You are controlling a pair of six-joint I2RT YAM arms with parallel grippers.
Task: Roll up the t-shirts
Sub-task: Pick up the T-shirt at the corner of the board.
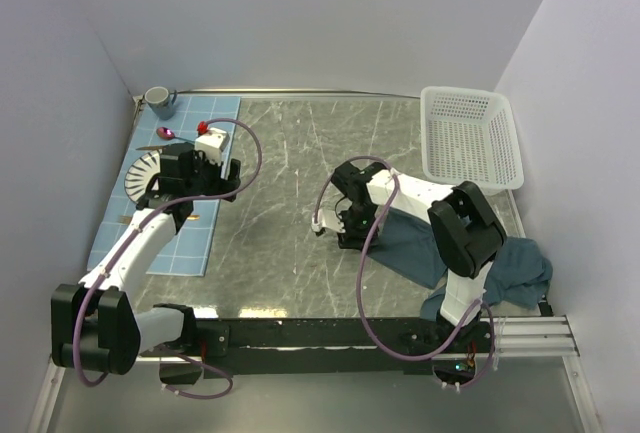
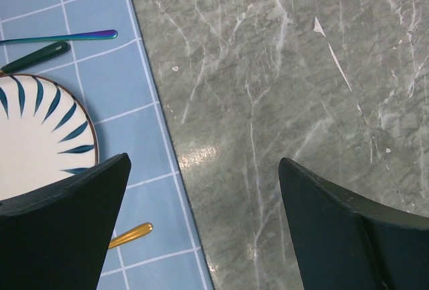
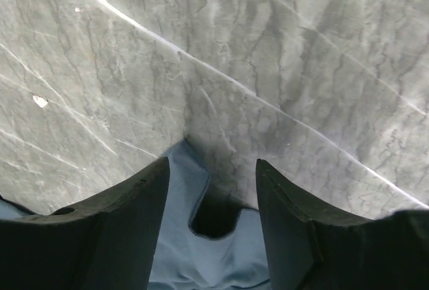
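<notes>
Two black-and-white robot arms reach over a grey, marble-patterned tabletop streaked with pale scratches and boxed in on three sides by plain pale walls. At lower right of the overhead view, the dark slate-blue cotton t-shirt lies crumpled beside the right arm, partly over the table's near edge. The right gripper sits low at the shirt's left edge, its jaws partly apart with a corner of the fabric between them, not clamped. At left, the left gripper hangs fully spread with nothing in it, over the seam where a light blue gridded placemat meets bare stone. A white plate with dark blue stripes rests on the mat, a grey-blue mug stands at upper left, and a white perforated plastic basket stands at upper right.
</notes>
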